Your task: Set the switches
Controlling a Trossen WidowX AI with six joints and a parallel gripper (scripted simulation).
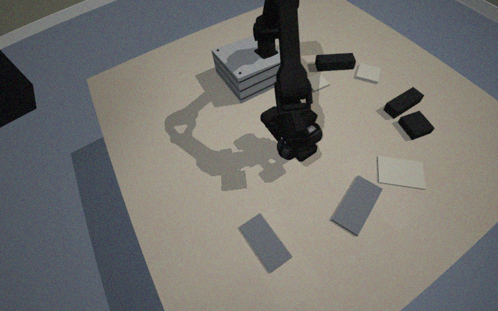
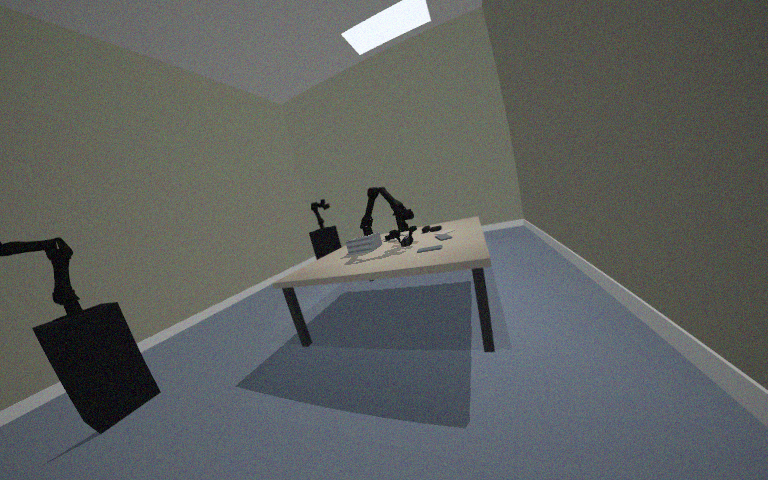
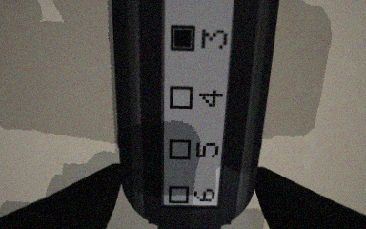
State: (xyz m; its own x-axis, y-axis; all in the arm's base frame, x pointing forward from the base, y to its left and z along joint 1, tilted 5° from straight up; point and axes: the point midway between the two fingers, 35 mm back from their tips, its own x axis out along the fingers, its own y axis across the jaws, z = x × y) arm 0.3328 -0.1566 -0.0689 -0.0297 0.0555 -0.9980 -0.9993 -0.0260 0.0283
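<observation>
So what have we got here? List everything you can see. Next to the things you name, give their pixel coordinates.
Controller unit [image 1: 316, 135] [image 2: 406, 242] [image 3: 129, 95]: 1, dark, label side facing the wrist camera
Label [image 3: 200, 72]: 1, pale, on the unit
Panels [image 1: 356, 205] [image 2: 429, 249]: 2, grey, flat on the bench
Plates [image 1: 401, 173]: 3, off-white, on the bench, one partly hidden
Blocks [image 1: 415, 125] [image 2: 436, 228]: 3, black, on the bench
Layered box [image 1: 253, 86] [image 2: 363, 244]: 1, light grey, by the arm's foot
Bench [image 1: 183, 264] [image 2: 453, 257]: 1, tan top, dark legs
Pedestals [image 1: 14, 87] [image 2: 96, 362]: 2, black, one beyond the bench, one in the left foreground, each bearing a black arm
Light panel [image 2: 387, 25]: 1, white, overhead
Walls [image 2: 198, 169]: olive, around
Floor [image 1: 47, 109] [image 2: 566, 396]: blue
Robot's arm [image 1: 290, 65] [image 2: 372, 192]: 1, black, over the bench
Jaws: 1 pair, black, flanking the unit, contact unclear
</observation>
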